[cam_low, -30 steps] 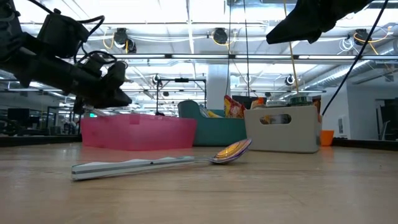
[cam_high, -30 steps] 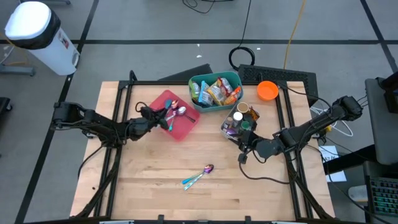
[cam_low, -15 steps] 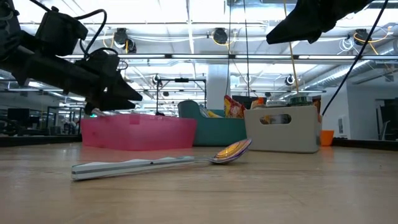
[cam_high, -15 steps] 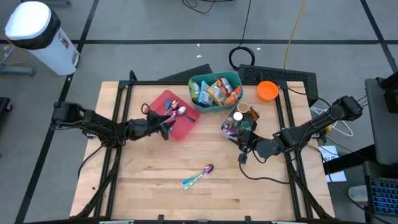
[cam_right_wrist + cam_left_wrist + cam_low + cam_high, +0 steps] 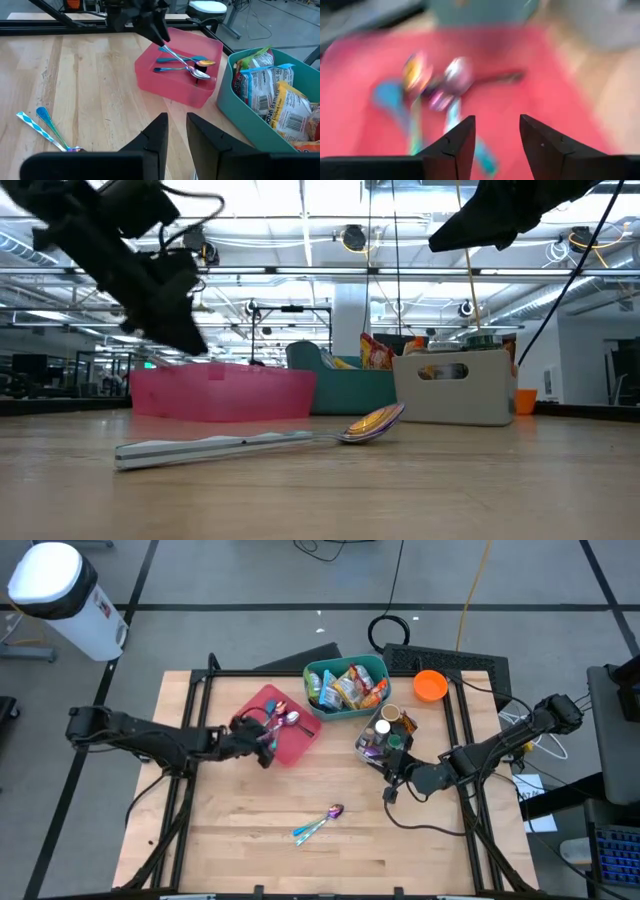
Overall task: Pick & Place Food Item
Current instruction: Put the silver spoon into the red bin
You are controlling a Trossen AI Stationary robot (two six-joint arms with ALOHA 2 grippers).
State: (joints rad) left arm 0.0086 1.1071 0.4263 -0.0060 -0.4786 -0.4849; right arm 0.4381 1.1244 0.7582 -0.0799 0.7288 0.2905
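Note:
Several food packets (image 5: 348,686) stand in a teal bin (image 5: 312,670) at the table's far middle; they also show in the right wrist view (image 5: 265,95). My left gripper (image 5: 268,746) hovers open and empty over the near left edge of a pink tray (image 5: 296,748), pointing down at a slant. The tray's spoons (image 5: 452,80) lie below its fingers. My right gripper (image 5: 390,784) waits open and empty above the table, near a grey caddy (image 5: 372,745).
Two spoons (image 5: 320,823) lie on the bare wood near the table's middle front. An orange bowl (image 5: 430,686) sits at the far right. The grey caddy holds cups and small items. Black frame rails run along both table sides.
My left gripper has drawn back a little from the pink tray's middle toward its near left edge. It has tipped further downward. The spoons in the tray stay where they lay.

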